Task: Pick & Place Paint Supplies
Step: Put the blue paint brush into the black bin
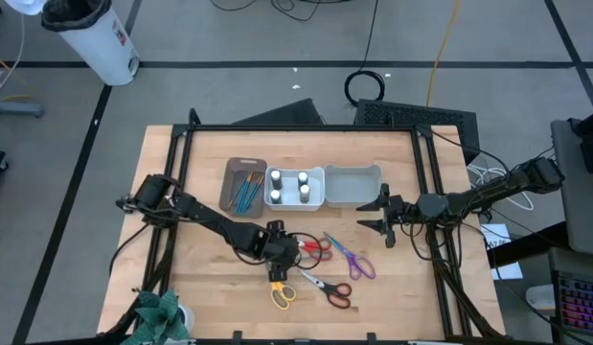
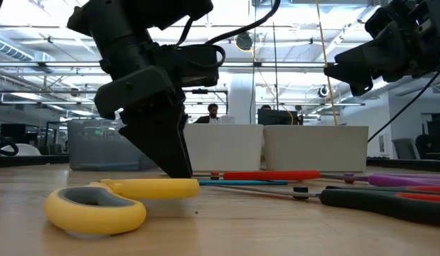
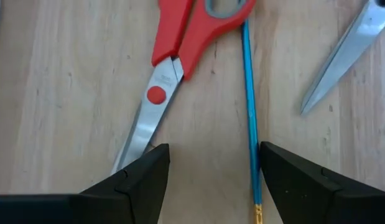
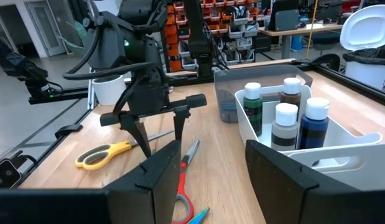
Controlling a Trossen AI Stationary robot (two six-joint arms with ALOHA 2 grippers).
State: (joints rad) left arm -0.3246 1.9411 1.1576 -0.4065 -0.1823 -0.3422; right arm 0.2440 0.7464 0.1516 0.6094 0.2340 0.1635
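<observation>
My left gripper (image 3: 214, 180) (image 1: 282, 255) points steeply down at the table, open. Between its fingers lie a thin teal brush (image 3: 249, 112), close to one finger, and the blade tip (image 3: 139, 140) of the red-handled scissors (image 1: 313, 247), close to the other. The brush and the scissors lie flat on the wood. Yellow scissors (image 2: 106, 203), purple scissors (image 1: 355, 259) and black-and-red scissors (image 1: 331, 289) lie nearby. Several white-capped bottles (image 4: 285, 115) stand in the white bin (image 1: 320, 196). My right gripper (image 4: 211, 174) (image 1: 384, 218) hovers open and level near the grey bin (image 1: 353, 184).
Three bins stand in a row at the table's far side; the brown one (image 1: 229, 177) holds several brushes. A second scissor blade (image 3: 341, 56) lies close beside the teal brush. A green plant (image 1: 160, 316) sits at the near left corner. Bare wood shows left of the yellow scissors.
</observation>
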